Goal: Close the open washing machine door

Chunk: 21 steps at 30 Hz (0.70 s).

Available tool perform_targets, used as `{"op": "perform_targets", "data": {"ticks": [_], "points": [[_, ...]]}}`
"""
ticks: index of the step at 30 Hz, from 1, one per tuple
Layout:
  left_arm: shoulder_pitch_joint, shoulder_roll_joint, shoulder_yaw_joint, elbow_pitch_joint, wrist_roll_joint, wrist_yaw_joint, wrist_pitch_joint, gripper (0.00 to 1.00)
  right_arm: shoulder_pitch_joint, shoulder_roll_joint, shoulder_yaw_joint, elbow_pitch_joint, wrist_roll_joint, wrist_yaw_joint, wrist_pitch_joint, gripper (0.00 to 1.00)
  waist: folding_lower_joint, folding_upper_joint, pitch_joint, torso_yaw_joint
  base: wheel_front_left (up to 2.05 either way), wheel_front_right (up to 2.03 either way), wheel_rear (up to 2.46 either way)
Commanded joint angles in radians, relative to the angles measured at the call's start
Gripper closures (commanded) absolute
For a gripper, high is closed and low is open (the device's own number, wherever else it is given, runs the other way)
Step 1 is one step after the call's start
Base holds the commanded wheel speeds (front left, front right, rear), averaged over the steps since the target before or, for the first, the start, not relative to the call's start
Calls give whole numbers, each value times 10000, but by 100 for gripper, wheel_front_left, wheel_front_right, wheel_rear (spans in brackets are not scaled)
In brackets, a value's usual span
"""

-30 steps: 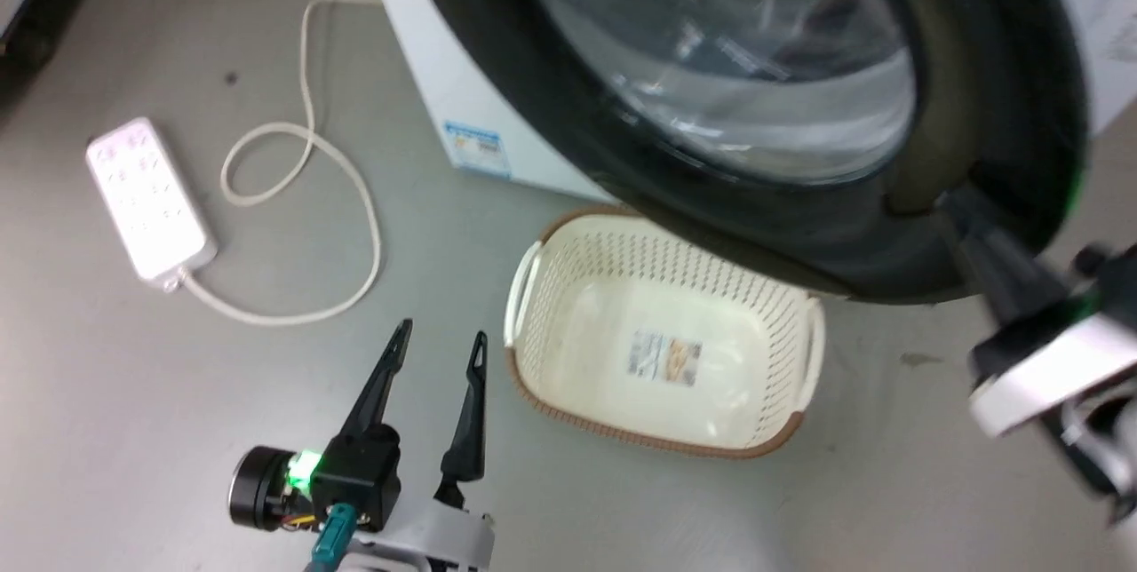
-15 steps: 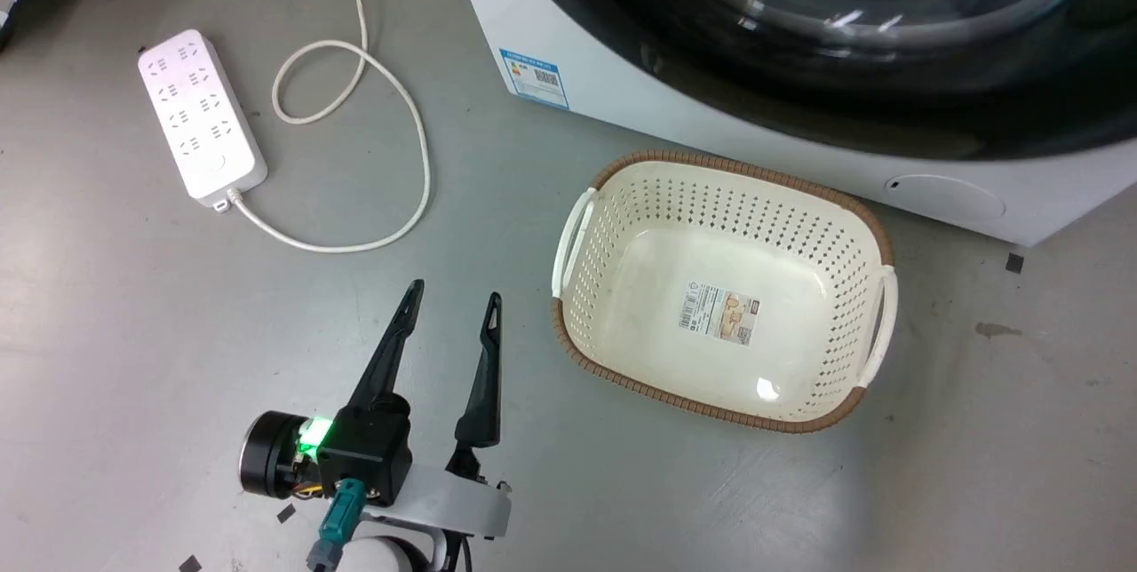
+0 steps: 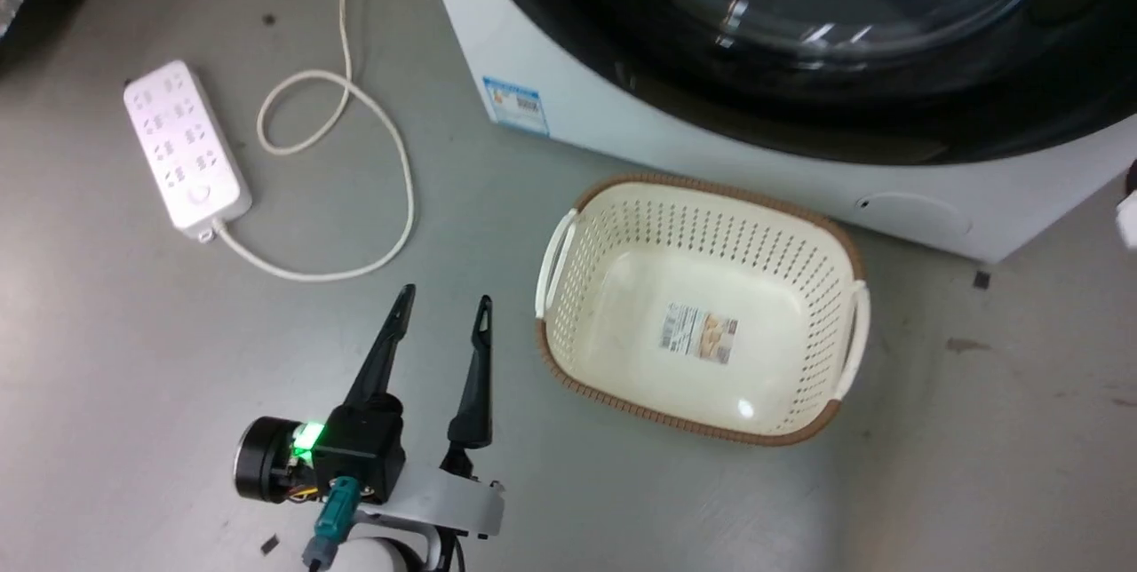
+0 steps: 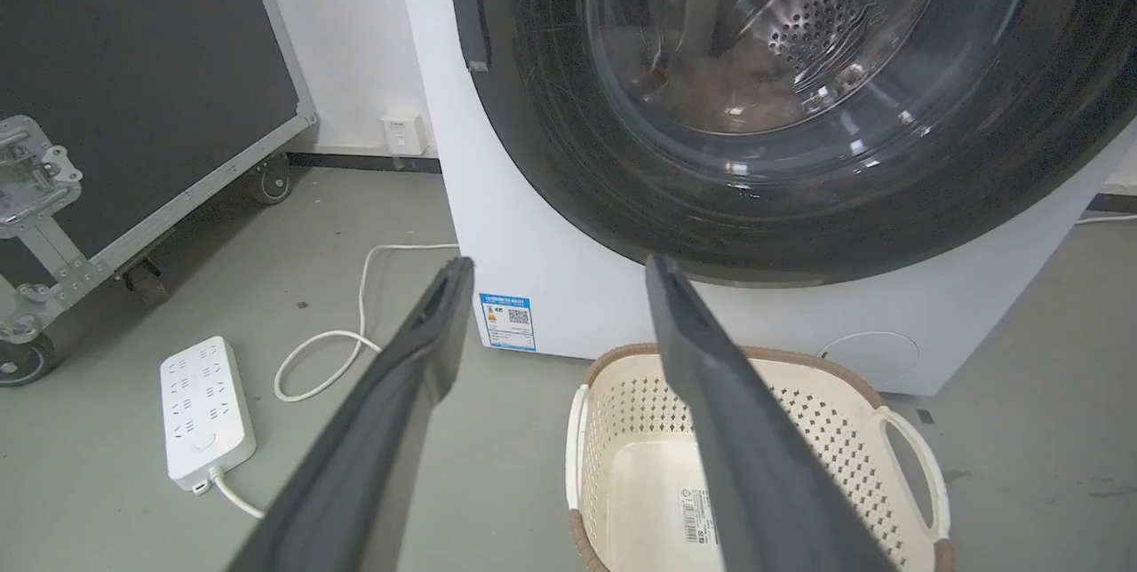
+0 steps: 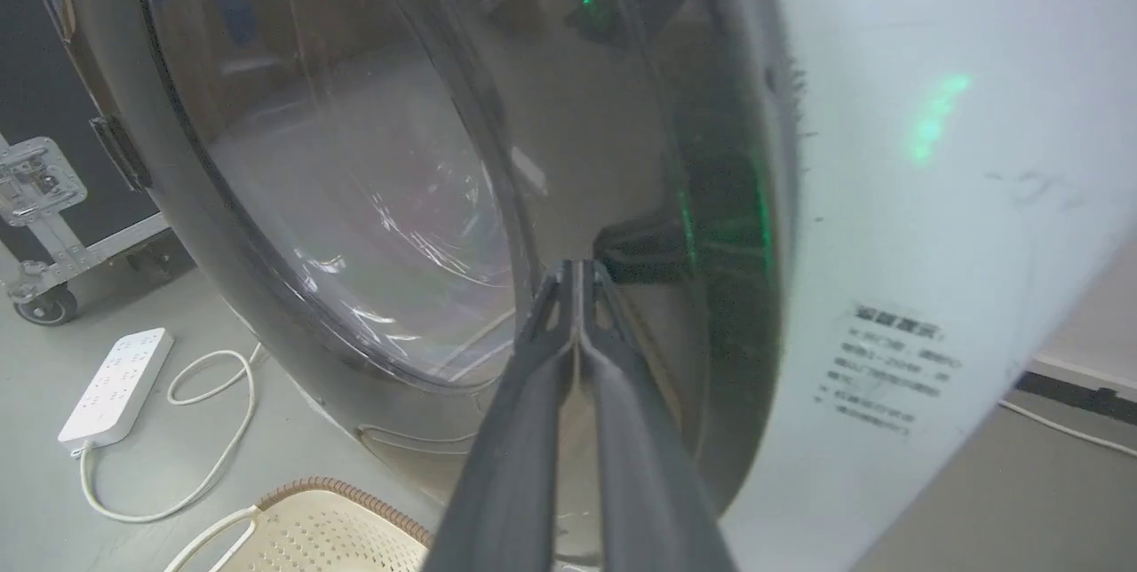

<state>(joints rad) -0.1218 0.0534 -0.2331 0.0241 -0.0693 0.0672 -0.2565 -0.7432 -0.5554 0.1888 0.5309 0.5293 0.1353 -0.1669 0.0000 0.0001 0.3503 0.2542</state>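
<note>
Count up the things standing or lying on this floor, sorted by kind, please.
Washing machine: 1
Laundry basket: 1
Power strip: 1
Wheeled black case: 1
Total: 4

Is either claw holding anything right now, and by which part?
Nothing is held. The left gripper is open and empty; the right gripper is shut on nothing, pointing at the door.

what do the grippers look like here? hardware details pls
Left gripper: two long black tapered fingers with slotted tips, black boxy body, green LED, black side cylinder, teal plug, pale grey wrist bracket. Right gripper: the same dark slotted fingers.
</note>
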Motion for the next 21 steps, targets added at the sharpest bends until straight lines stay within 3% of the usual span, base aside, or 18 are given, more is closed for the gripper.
{"op": "perform_targets", "data": {"ticks": [1, 2, 7, 14, 21], "points": [[43, 1, 70, 20, 48, -40, -53, 0, 272, 96, -2, 8, 18, -46, -148, 37, 0, -1, -303, -158, 0, 0, 0], [76, 0, 106, 46, 50, -60, -53, 0, 457, 174, 20, -37, -9, -46, -278, 0, 0, -1, -465, -225, 0, 0, 0], [360, 109, 341, 183, 33, -230, -53, 0, 1822, 912, -251, -628, -223, -46, -764, 0, 0, -1, -1383, -700, 0, 0, 0], [896, 206, 733, 339, -81, -412, -53, 0, 4195, 2245, -1517, -2188, -2090, -46, -937, 0, 0, -1, -2602, -1418, 0, 0, 0], [1264, 238, 968, 443, -171, -664, -53, 0, 6327, 3544, -2730, -4025, -3444, -46, -945, 0, 0, -1, -3050, -1840, 0, 0, 0]]}}
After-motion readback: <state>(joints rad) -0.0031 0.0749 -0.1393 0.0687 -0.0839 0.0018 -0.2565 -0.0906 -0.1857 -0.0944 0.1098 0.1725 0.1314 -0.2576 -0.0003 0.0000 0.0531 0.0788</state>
